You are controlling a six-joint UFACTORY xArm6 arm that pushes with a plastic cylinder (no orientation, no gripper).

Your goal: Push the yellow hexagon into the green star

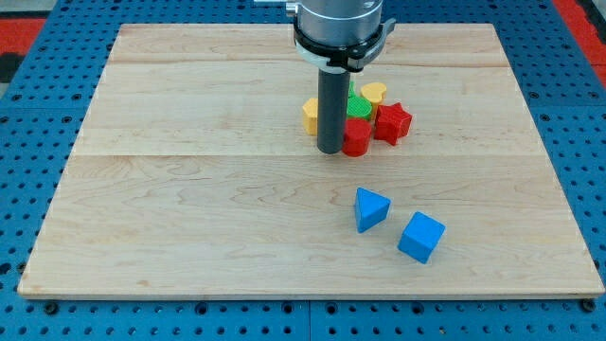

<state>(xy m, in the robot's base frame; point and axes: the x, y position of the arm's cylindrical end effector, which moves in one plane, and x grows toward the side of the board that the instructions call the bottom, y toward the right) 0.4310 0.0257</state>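
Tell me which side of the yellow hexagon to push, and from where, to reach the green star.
Push the yellow hexagon on its left side, coming from the view's left: the green star lies just to its right. My tip stands at the hexagon's lower right, so I would probably circle round first.

No readable text, label or number anywhere.
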